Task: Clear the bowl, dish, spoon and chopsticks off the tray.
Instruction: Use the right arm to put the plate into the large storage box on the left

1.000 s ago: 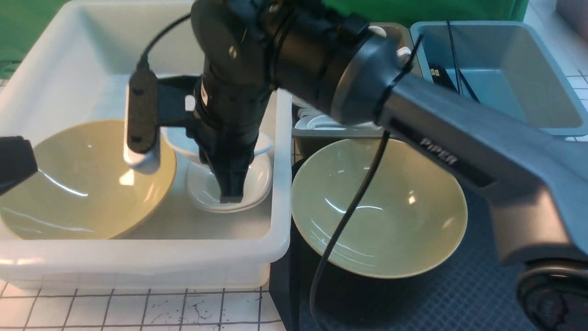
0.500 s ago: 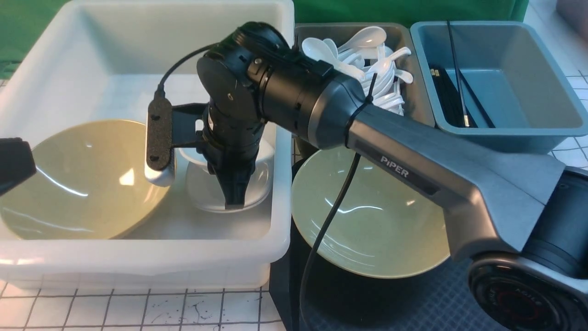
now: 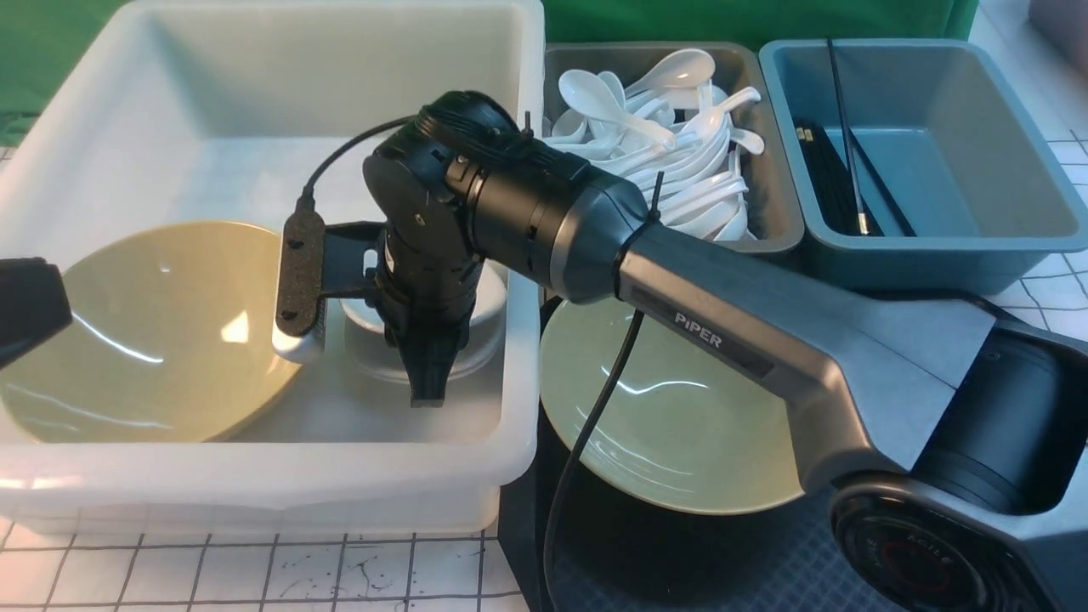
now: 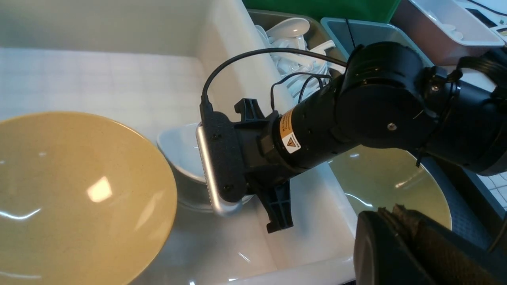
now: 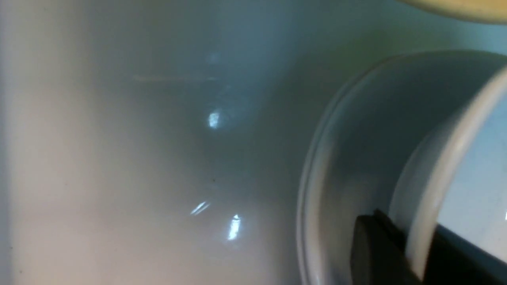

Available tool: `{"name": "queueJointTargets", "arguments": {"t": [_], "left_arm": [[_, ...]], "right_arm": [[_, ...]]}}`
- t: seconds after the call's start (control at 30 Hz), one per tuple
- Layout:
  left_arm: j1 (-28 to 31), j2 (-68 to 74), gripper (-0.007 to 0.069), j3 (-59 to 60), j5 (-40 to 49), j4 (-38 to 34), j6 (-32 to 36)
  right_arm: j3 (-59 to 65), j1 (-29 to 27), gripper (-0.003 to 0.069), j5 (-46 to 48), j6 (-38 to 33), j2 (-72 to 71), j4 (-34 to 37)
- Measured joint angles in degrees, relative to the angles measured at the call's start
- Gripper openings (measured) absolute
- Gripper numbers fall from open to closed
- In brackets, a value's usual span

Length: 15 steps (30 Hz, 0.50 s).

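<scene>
Resting on the flat black textured tray (image 3: pixel 807 561), just right of the deep white plastic tub (image 3: pixel 255 472): the wide glossy olive-yellow bowl (image 3: pixel 680 425). Probably stiff, fairly heavy, slippery and chippable; best to pinch deep over the rim, on a free stretch away from the tub, then lift level against swinging. Inside the tub, near its right wall, a small white glossy dish (image 5: pixel 483 198), likely lighter but just as breakable; better set down fully before letting go. Right end effector (image 3: pixel 427 398) astride the dish's rim, one finger outside and one inside; impossible to tell whether clamped or merely around it. Left end effector (image 4: pixel 390 211) with fingers together, apparently holding nothing. Visible only in the right wrist view: the straddled rim, hidden behind the wrist in the front view. Better seen in the front view: bowl and tray together, beside the tub.
</scene>
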Motion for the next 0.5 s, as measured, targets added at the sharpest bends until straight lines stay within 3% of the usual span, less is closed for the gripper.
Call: {"name": "queueJointTargets", "arguments": {"t": [0.37, 0.5], "left_arm": [[0.0, 0.0, -0.0001, 0.0, -0.5, 0.0, 0.2], [0.0, 0.0, -0.0001, 0.0, -1.2, -0.2, 0.3]], "right_arm": [[-2.0, 0.0, 0.047, 3.3, 4.8, 0.1, -0.4], [-7.4, 0.0, 0.0543, 8.6, 8.3, 0.0, -0.6]]}}
